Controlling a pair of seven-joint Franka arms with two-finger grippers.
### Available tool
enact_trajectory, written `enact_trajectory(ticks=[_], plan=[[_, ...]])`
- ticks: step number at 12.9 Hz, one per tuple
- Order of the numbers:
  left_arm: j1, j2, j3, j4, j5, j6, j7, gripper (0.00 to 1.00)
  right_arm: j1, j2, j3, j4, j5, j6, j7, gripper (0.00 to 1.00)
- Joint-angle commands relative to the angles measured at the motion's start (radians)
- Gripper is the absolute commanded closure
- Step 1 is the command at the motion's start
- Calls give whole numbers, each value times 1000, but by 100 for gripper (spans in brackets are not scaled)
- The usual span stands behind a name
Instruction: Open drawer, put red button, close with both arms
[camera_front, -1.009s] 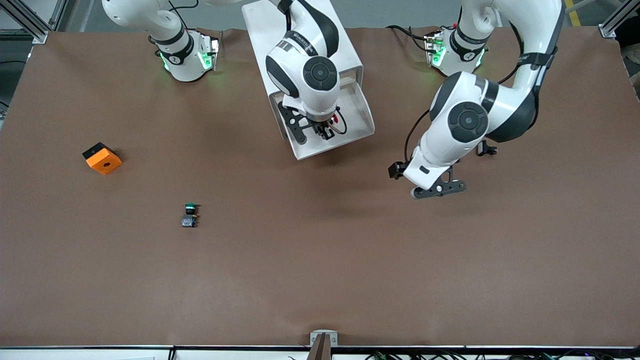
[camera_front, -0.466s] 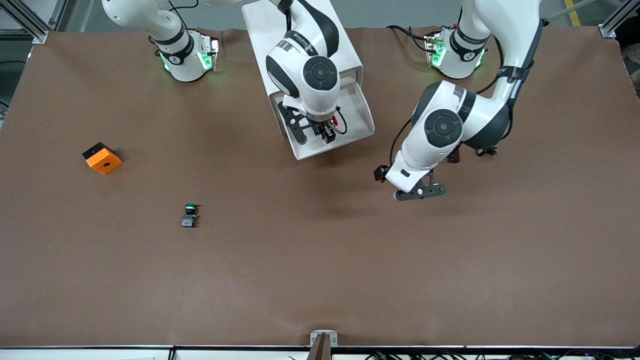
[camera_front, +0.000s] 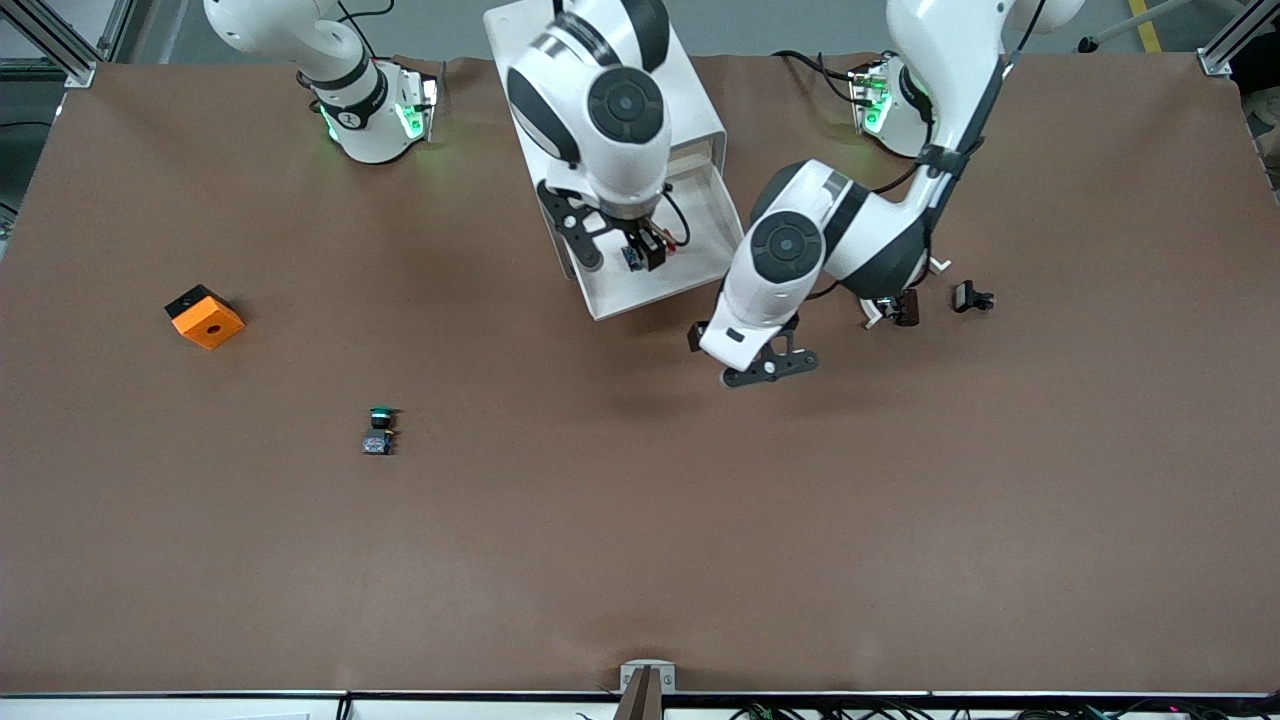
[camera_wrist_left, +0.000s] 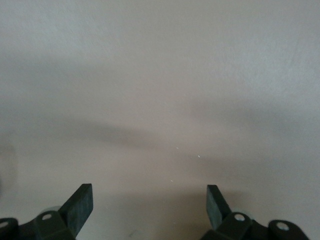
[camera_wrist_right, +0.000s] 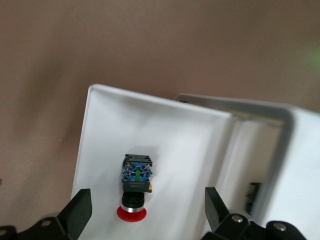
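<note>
The top drawer (camera_front: 662, 291) stands pulled out of the white cabinet (camera_front: 700, 115), toward the front camera. The red button (camera_wrist_right: 135, 187) lies on its side on the drawer's white floor (camera_wrist_right: 180, 150), red cap toward my right wrist camera. My right gripper (camera_wrist_right: 148, 212) hangs open over the button, its fingers apart on either side and touching nothing; the front view shows that gripper (camera_front: 640, 250) above the drawer. My left gripper (camera_front: 768, 368) is open and empty over bare table, beside the drawer's front corner toward the left arm's end. The left wrist view shows only bare table under the left gripper (camera_wrist_left: 150, 205).
A green-capped button (camera_front: 379, 430) lies on the table nearer the front camera, toward the right arm's end. An orange block (camera_front: 204, 316) sits closer to that end. Two small black parts (camera_front: 972, 297) (camera_front: 900, 308) lie toward the left arm's end, beside the left arm.
My right gripper has opened and let go of the red button, which now lies in the drawer, and has risen a little. My left arm has swung toward the drawer.
</note>
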Motion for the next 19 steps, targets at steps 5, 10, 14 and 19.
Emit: enact_trajectory(ticks=[5, 10, 14, 19], plan=[[-127, 26, -5, 20, -32, -9, -187, 0, -247, -257, 3, -20, 20, -289, -425, 0], [-180, 25, -46, 17, -144, -74, -257, 0, -489, -421, 1, -126, -1, -360, -926, 0], [-181, 25, -98, 14, -201, -106, -317, 0, -610, -475, 1, -174, -89, -357, -1215, 0], [-187, 35, -150, 13, -243, -106, -377, 0, -759, -498, 1, -222, -118, -334, -1494, 0]])
